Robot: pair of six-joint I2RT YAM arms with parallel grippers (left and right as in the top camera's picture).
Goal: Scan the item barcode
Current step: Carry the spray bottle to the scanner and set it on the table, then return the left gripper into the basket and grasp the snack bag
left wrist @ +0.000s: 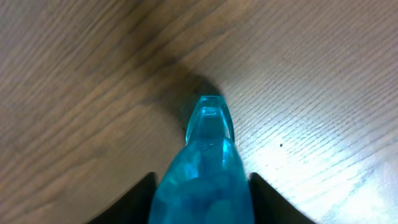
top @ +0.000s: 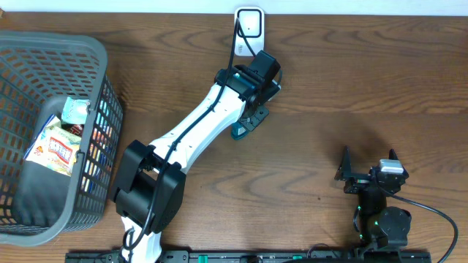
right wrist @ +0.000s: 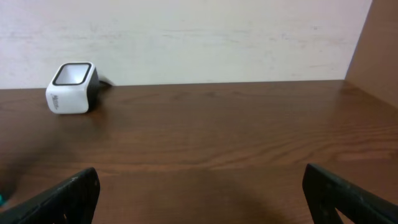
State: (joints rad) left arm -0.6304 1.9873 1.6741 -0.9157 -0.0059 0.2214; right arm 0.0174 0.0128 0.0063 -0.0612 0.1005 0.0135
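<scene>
Far left of the scanner [top: 249, 22] sat the grey basket [top: 51, 40], packets [top: 55, 146] inside. Just below the scanner, my left gripper [top: 252, 120] straddled the teal item [left wrist: 205, 155], tip well above the table [top: 329, 73]. Whether it was clamped or merely flanked, I couldn't tell. Well down and right of the scanner, my right gripper [top: 368, 161] stood with jaws wide apart.
</scene>
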